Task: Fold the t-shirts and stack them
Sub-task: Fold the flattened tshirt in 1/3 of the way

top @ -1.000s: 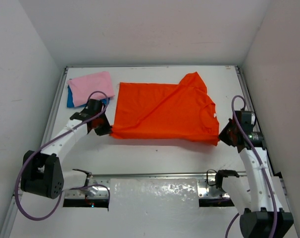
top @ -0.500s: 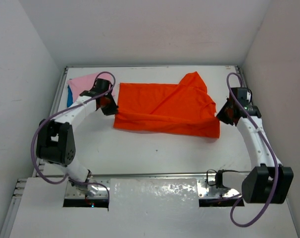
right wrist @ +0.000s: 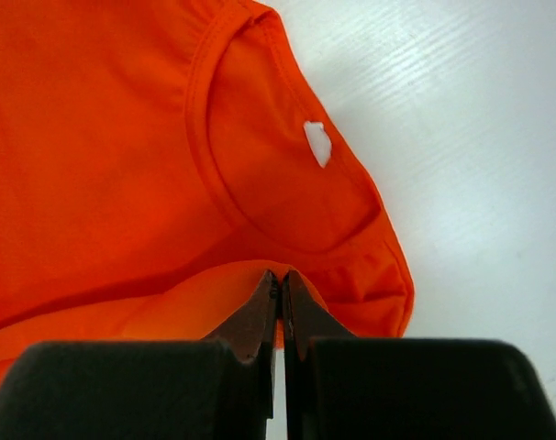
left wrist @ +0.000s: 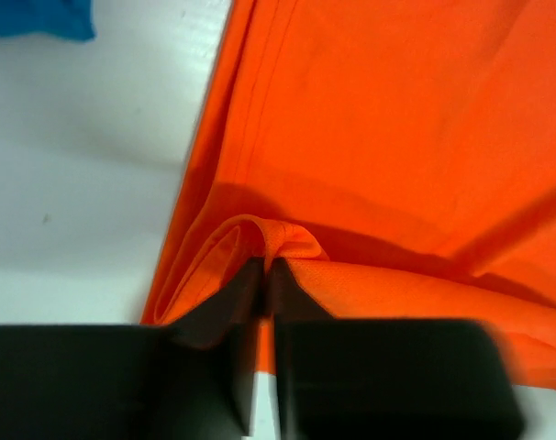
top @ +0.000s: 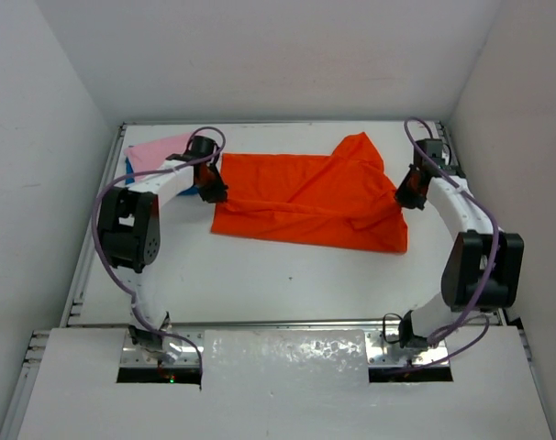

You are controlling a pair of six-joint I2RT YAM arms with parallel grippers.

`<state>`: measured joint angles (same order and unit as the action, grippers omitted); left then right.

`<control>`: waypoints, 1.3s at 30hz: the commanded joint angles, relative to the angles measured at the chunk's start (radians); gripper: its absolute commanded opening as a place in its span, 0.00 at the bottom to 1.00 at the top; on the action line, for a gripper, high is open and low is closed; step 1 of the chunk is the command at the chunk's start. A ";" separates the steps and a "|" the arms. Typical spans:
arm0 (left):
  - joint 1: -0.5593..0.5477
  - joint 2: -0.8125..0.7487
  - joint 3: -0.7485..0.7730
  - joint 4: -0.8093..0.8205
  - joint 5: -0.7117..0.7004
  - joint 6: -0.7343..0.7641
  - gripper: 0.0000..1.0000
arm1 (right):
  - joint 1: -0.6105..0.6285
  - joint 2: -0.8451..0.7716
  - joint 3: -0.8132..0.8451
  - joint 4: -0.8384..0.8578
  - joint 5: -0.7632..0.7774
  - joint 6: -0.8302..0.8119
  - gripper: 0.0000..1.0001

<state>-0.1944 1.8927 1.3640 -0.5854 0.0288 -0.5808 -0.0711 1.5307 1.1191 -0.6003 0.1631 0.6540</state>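
The orange-red t-shirt point(top: 305, 202) lies across the middle of the table, its near part doubled up toward the back. My left gripper point(top: 214, 191) is shut on the shirt's left edge; the left wrist view shows a pinch of orange cloth point(left wrist: 269, 240) between the closed jaws. My right gripper point(top: 406, 195) is shut on the shirt's right edge, beside the collar point(right wrist: 260, 156) with its white label. The pink t-shirt point(top: 159, 152) lies folded at the back left on the blue t-shirt point(top: 131, 170), of which only an edge shows, also in the left wrist view point(left wrist: 39, 16).
White walls close in the table at the back and both sides. A metal rail point(top: 287, 323) runs along the near edge between the arm bases. Bare white table point(top: 287, 275) lies in front of the orange shirt.
Both grippers have carried the shirt's near edge toward the back of the table, folding the orange shirt over itself. The left arm now partly covers the pink and blue shirts.
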 commanded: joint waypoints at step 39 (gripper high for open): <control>0.024 -0.210 -0.367 0.275 0.071 0.240 0.51 | -0.116 0.029 -0.145 0.034 -0.326 -0.364 0.52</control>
<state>-0.1810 1.6768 0.9718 -0.3775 0.0742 -0.3416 -0.1810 1.5600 0.9302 -0.5797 -0.1505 0.3088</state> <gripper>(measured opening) 0.511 0.523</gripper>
